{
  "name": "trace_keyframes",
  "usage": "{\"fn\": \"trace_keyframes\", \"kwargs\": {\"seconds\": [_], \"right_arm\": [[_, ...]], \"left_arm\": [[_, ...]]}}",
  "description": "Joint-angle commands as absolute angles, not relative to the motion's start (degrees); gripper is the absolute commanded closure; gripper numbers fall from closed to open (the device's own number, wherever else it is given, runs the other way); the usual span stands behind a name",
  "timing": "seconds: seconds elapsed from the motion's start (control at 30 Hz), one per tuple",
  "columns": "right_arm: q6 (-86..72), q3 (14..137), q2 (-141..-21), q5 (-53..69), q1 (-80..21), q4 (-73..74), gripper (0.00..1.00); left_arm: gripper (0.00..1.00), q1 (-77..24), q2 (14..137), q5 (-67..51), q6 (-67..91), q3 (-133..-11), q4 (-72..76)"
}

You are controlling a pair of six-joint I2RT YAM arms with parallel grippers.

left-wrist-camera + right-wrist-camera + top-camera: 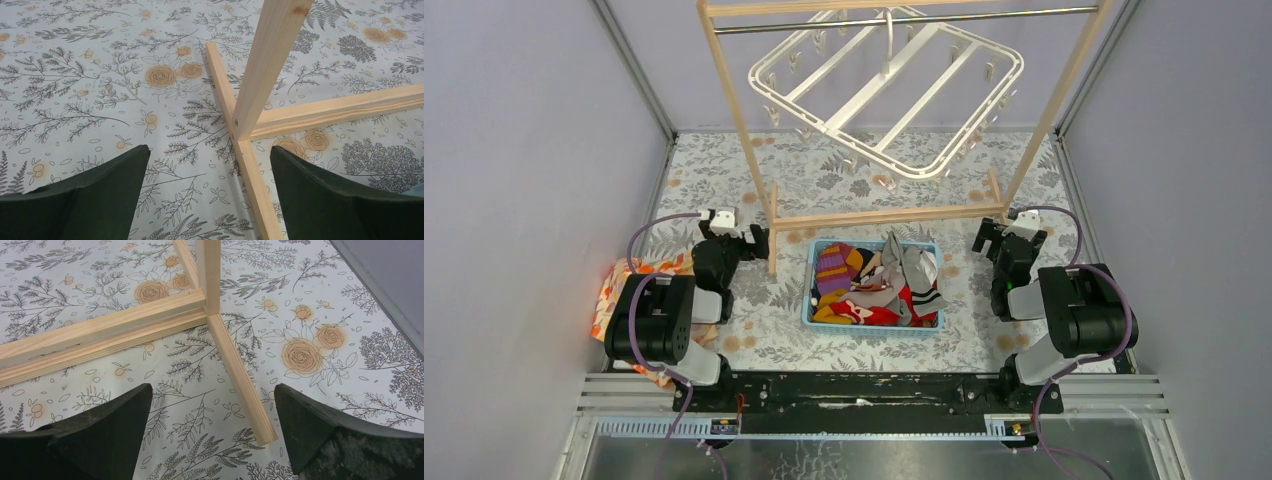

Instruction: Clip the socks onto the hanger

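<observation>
Grey socks (909,268) lie heaped with red, orange and purple-striped clothes in a light blue basket (811,290) at the table's middle. The white hanger (864,95) with dangling clips hangs tilted from the rail of a wooden rack (884,214) behind the basket. My left gripper (729,240) is open and empty, left of the basket, over the rack's left foot (250,170). My right gripper (996,235) is open and empty, right of the basket, over the rack's right foot (240,375). Neither wrist view shows socks or hanger.
An orange patterned cloth (614,285) lies at the left beside the left arm. The table has a floral cover (784,180). Grey walls close in the left, right and back. The rack's lower crossbar (889,214) runs just behind the basket.
</observation>
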State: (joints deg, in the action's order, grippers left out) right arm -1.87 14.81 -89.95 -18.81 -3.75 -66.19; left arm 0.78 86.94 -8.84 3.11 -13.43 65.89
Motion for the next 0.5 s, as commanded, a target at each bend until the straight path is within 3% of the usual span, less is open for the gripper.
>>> {"fn": "trace_keyframes", "kwargs": {"seconds": [0.0, 0.07, 0.13, 0.27, 0.37, 0.47], "right_arm": [[-2.4, 15.0, -89.0, -18.7, -3.7, -68.4, 0.0], [-2.8, 15.7, -86.0, -22.2, -3.7, -64.9, 0.0], [-3.5, 21.4, -80.0, -23.6, -3.8, -50.4, 0.0], [-14.7, 30.9, -70.1, -18.2, -3.5, -32.2, 0.0], [-27.3, 35.4, -64.3, -13.5, -1.3, -21.5, 0.0], [-25.5, 37.4, -62.2, 1.8, -0.4, -19.8, 0.04]], "left_arm": [[0.01, 0.9, 87.2, -8.3, 2.2, -14.3, 68.2], [0.01, 0.9, 87.2, -8.3, 2.2, -14.2, 68.2], [0.01, 0.9, 87.2, -8.3, 2.2, -14.3, 68.2], [0.01, 3.2, 84.1, -13.5, 3.3, -13.9, 67.1], [0.01, 5.9, 74.5, -16.8, 3.5, -22.5, 45.0], [0.01, 6.1, 69.2, -21.2, -1.9, -37.1, 14.2]]}}
